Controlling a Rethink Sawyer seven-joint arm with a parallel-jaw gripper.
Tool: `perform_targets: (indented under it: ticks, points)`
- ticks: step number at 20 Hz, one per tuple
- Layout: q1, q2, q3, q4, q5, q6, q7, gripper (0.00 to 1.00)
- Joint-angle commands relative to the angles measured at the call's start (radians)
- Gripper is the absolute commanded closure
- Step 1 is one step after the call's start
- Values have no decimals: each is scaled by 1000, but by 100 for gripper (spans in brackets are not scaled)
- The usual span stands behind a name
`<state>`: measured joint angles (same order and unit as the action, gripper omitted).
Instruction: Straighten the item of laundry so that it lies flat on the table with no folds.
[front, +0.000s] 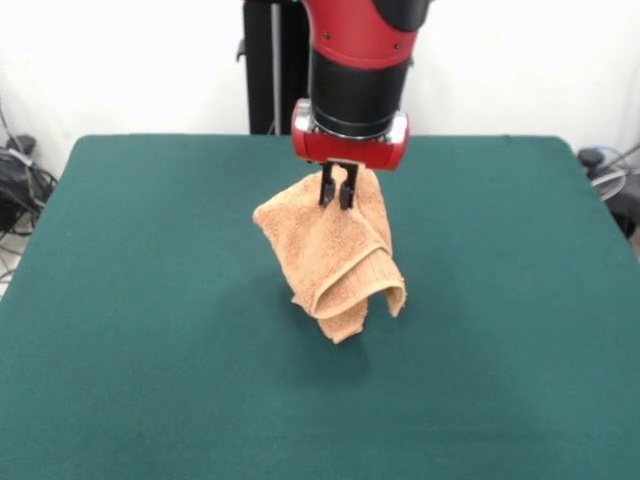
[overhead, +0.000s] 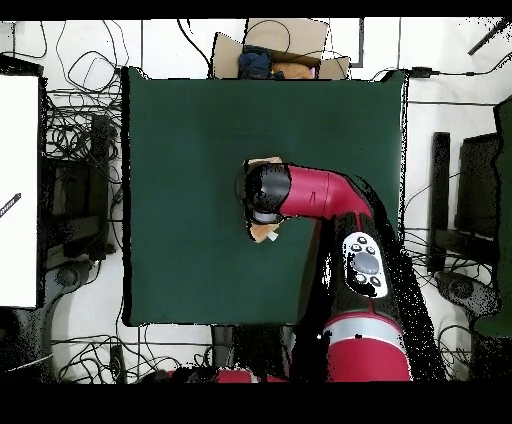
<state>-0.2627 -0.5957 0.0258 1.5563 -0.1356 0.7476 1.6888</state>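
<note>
From above, my own red and black arm (overhead: 320, 195) covers nearly all of the small peach-orange terry towel (overhead: 265, 232); only scraps show beside my pincer (front: 335, 190), which is hidden there altogether. In the front view my arm is cut off by the top edge, the towel's folds hide its tag and loop, and the dark green felt table (front: 150, 350) runs off the bottom edge

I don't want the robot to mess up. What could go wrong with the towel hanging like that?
The gripper pinches only a small bit near the top of the towel, so it might slip out and drop in a heap. The towel hangs bunched and doubled over, so if it is lowered straight onto the table, the folds would probably stay in.
</note>
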Motion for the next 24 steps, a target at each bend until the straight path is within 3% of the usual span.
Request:
perform_targets:
  ticks: [1, 24]
  points:
    - [-16, -15, 88, 96, 29, 74, 32, 100]
    - [119, 3, 44, 93, 125, 50, 210, 100]
